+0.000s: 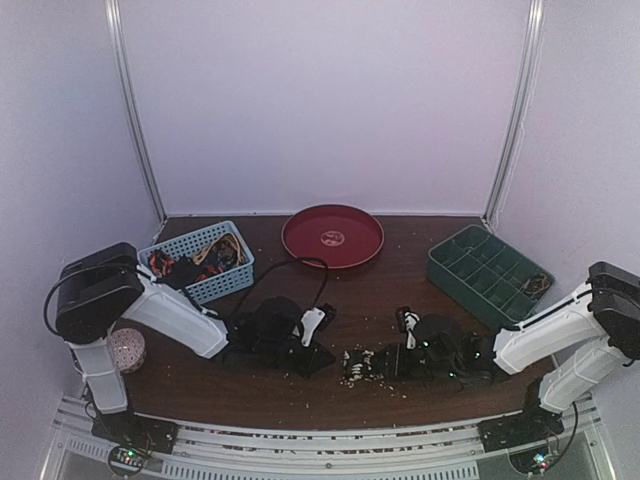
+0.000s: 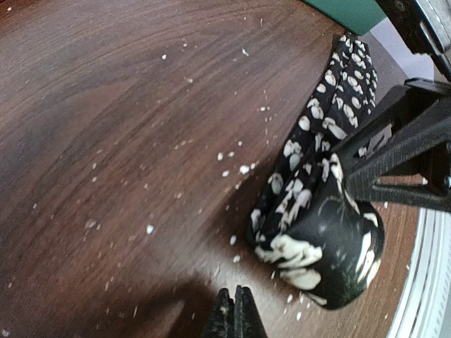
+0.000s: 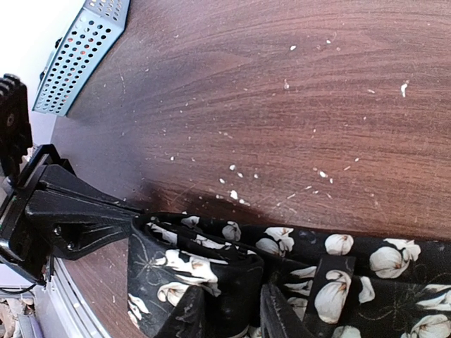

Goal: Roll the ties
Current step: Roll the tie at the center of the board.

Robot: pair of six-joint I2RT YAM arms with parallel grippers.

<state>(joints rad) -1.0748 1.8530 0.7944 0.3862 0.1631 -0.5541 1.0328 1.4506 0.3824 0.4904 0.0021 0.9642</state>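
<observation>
Near the front edge, middle of the worktop (image 1: pixel 390 300): the tie (image 1: pixel 372 365), black with pale blossoms, lay between the two arms. One end was wound into a loose, fat roll and the rest trailed flat over the wood toward the right side.
Right pincer (image 3: pixel 232 313): part closed, with its fingers set either side of a thick fold at the roll; it had hold of the tie.
Left pincer (image 2: pixel 236 313): fully closed with nothing between its fingers. Its tips were just beside the roll's end; whether they touched it could not be told.
Step in hand: winding this tie, judged begun rather than near done, since much of its length lay unrolled and the roll looked slack and lopsided.
Next move calls for: the right pincer to turn the roll another lap along the tail with the fold pinched. The left pincer would probably need to open and steady the roll's end so the layers did not slide sideways.
Risk: the smooth cloth could spring open if either hold slackened.
Other ties (image 1: pixel 195 262): heaped in the basket (image 1: pixel 215 285) at the back left corner, with neither arm near them.
Crumbs (image 2: pixel 243 169): scattered over the wood round the roll, judged no hindrance.
</observation>
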